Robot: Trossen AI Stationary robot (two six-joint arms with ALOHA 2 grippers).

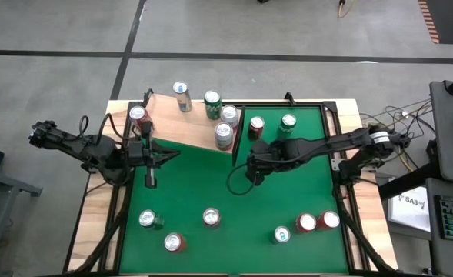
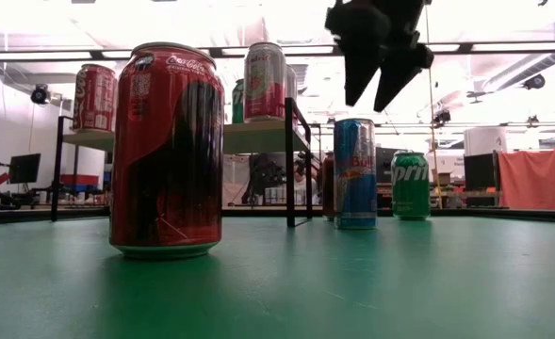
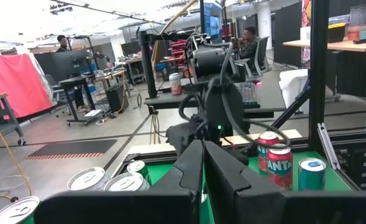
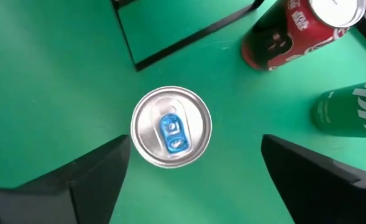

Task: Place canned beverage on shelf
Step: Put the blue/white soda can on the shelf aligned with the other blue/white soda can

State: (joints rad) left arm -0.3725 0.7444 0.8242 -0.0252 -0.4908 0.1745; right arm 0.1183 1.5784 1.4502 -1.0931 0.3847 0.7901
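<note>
A blue-and-silver can (image 2: 355,174) stands upright on the green table just right of the shelf's dark end panel (image 1: 238,131). Its blue-tabbed top (image 4: 170,127) shows between the fingers in the right wrist view. My right gripper (image 2: 367,102) hangs open above it, slanting down and touching nothing; the gripper hides the can in the high view. The shelf (image 1: 188,127), a pale wood board at the far left, carries several upright cans. My left gripper (image 1: 172,154) is shut and level at the table's left, near the shelf's front edge.
A red can (image 1: 255,125) and a green can (image 1: 288,123) stand just beyond the right gripper. Several more cans stand near the table's front edge, among them a red one (image 2: 167,151) and a pair at the right (image 1: 318,221). The table's middle is bare green.
</note>
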